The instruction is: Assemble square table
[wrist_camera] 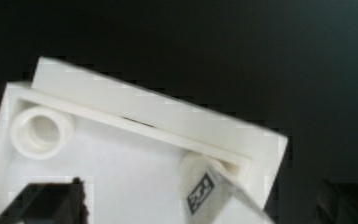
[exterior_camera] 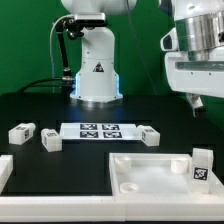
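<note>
Hovering: gripper (exterior_camera: 196,98) jaws wide, empty, over table slab (exterior_camera: 155,176) at exterior view's right | leg (exterior_camera: 202,168) upright in slab corner | risk: off-ctr descent, finger clips leg, tips it

The matte black desk (exterior_camera: 40,105) fills the middle of the exterior view. Near the frame's centre lies the marker board (exterior_camera: 100,131), a thin flat white strip printed with two rows of black-and-white tags. A plain green backdrop (exterior_camera: 28,40) covers the upper left. At the lower left edge a flat white block (exterior_camera: 4,172) is cut off, and I cannot tell what it is. In the wrist view, bare dark desk fills the upper right.
</note>
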Tool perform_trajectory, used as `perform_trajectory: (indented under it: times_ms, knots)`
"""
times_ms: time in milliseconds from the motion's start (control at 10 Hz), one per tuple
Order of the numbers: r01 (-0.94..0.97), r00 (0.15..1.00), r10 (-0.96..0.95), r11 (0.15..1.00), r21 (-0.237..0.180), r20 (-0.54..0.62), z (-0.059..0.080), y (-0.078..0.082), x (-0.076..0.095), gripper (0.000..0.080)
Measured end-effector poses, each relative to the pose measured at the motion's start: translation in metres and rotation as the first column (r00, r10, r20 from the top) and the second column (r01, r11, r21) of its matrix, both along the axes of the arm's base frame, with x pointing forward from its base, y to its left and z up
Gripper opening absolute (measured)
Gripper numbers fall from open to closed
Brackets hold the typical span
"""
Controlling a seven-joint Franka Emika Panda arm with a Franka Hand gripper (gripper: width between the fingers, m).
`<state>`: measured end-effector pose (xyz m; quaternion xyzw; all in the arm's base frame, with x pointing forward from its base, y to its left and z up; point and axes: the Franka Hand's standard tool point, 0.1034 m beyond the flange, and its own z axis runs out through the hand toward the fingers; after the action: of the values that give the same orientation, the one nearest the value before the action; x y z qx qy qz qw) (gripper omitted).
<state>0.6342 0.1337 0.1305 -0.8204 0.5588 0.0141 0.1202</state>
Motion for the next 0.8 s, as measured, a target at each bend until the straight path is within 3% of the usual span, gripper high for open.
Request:
perform_trajectory:
  times_ms: [300, 400, 800]
  knots:
    - [-0.292, 0.953, 0.297, 0.953, -0.080, 0.064, -0.020, 0.004, -0.072, 0.0649]
    - [-0.355, 0.931, 0.360, 0.930, -0.093, 0.052, -0.027, 0.008, -0.081, 0.0649]
    - [-0.556, 0.818, 0.569, 0.819, -0.143, 0.081, -0.024, 0.003, -0.075, 0.0649]
